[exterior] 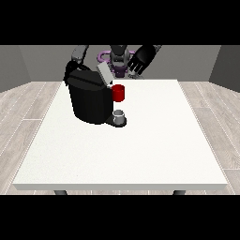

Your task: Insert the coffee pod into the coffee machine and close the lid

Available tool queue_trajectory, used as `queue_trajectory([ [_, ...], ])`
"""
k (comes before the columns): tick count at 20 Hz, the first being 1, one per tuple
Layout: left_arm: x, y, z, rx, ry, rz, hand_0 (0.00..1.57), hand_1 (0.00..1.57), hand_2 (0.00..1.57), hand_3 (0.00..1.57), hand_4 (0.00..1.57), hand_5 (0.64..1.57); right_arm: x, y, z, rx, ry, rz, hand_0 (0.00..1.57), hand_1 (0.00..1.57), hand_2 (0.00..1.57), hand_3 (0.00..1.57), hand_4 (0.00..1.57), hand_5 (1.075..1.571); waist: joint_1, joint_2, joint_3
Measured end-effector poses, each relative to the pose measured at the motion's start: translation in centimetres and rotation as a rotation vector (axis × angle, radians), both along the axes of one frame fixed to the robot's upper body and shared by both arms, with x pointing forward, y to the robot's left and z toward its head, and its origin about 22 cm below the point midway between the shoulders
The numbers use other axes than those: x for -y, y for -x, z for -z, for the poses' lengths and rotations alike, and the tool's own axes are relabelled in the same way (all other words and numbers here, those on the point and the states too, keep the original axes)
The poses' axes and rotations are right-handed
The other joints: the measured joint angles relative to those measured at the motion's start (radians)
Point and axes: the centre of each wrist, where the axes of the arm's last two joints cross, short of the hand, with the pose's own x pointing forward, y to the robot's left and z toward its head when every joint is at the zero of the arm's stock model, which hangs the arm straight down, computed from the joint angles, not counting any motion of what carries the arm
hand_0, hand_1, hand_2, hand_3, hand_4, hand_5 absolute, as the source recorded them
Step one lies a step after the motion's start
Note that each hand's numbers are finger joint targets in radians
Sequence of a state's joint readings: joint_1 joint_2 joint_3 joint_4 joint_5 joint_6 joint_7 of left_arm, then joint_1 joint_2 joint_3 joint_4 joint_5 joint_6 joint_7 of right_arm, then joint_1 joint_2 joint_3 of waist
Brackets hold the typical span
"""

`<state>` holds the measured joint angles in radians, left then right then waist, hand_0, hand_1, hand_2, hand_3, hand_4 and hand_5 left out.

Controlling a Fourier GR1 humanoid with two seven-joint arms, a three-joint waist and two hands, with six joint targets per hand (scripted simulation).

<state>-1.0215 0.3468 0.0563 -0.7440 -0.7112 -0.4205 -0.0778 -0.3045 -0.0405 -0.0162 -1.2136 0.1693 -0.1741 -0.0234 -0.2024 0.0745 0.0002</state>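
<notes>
— Why is the robot hand at the view's right raised at upper centre?
— It's idle, fingers spread, holding nothing. The black boxy coffee machine has its grey lid open; a small grey cup-like thing sits at its base.
— The other?
— Hidden behind the machine; I can't tell.

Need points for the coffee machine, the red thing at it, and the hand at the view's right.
coffee machine (89, 101), front view, on its black front face.
red thing at the machine (118, 93), front view, on its side.
hand at the view's right (143, 58), front view, on its palm.
</notes>
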Motion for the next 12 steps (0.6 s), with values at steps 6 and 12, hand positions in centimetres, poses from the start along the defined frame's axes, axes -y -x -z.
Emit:
queue_trajectory([
  [6,-0.5,-0.6,-5.1,0.072,0.013,-0.027,1.2,1.2,1.27,1.26,0.49,1.571,0.5,-1.0,-2.0,0.06,0.008,-0.013,0.0,0.0,0.0,0.0,0.18,1.571,-0.042,0.065,0.0002],
  [12,-0.7,-0.8,-8.2,0.13,0.008,-0.051,1.27,1.27,1.3,1.26,0.47,1.571,0.3,-2.3,-4.1,0.117,0.003,-0.016,0.0,0.0,0.0,0.0,0.06,1.571,-0.068,0.135,0.0],
])
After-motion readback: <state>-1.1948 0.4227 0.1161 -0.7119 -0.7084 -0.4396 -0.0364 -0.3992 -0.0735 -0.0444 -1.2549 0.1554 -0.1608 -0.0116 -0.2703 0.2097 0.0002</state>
